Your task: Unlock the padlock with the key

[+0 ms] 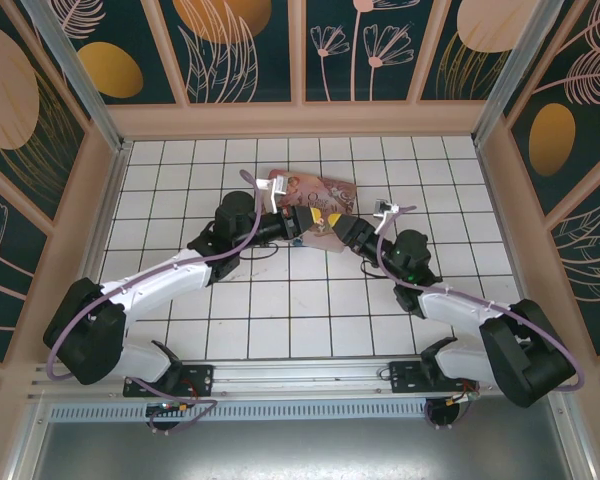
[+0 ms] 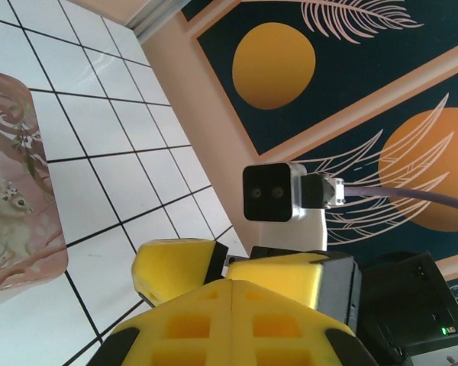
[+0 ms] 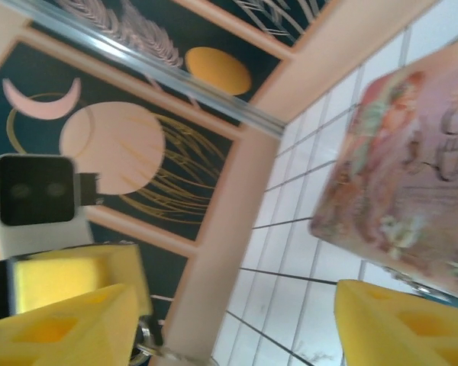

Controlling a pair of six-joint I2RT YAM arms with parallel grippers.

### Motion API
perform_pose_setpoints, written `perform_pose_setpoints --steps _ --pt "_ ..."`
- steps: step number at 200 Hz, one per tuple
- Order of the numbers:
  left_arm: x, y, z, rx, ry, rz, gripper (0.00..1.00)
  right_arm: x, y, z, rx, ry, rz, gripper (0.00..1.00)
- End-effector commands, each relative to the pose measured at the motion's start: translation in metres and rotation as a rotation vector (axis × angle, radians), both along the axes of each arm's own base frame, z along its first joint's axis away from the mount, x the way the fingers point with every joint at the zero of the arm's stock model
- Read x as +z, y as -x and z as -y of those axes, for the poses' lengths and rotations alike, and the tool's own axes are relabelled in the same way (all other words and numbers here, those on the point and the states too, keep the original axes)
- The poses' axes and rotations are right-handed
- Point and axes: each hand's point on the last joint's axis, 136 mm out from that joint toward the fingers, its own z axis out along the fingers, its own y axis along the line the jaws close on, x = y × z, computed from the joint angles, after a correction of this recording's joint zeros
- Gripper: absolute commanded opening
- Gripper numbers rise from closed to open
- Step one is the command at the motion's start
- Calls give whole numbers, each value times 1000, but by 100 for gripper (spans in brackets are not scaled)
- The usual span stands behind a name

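Observation:
My left gripper and right gripper meet tip to tip at mid-table, just in front of the pink tin. In the left wrist view the left gripper is shut, its yellow pads pressed together. A small grey metal piece pokes out past the tips; it looks like the key. The right wrist view shows a thin metal loop of it beside my left-hand finger. The right gripper stands open, with its fingers on either side of that piece.
A large pink illustrated tin box lies on the white tiled floor right behind the grippers. Patterned walls with wooden posts enclose the tiles on three sides. Free tiles lie toward the arm bases.

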Motion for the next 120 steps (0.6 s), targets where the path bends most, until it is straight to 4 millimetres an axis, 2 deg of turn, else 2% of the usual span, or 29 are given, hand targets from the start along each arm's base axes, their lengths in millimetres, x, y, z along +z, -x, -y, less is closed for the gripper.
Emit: perform_pose_setpoints --steps 1,20,33,66,102,120 --pt "8 -2 6 -36 18 26 0 34 14 -2 36 -72 140 61" --pt "3 -3 10 -54 29 6 0 35 18 -2 45 -72 160 58" --pt "0 -3 13 -63 43 -10 0 34 20 -3 58 -78 166 52" --pt "-3 -3 17 -86 65 -32 0 32 29 -2 75 -88 181 50" --pt "-5 -3 18 -96 75 -47 0 26 29 -2 78 -76 169 49" --pt "-5 -2 19 -100 78 -48 0 25 28 -3 83 -79 168 45"
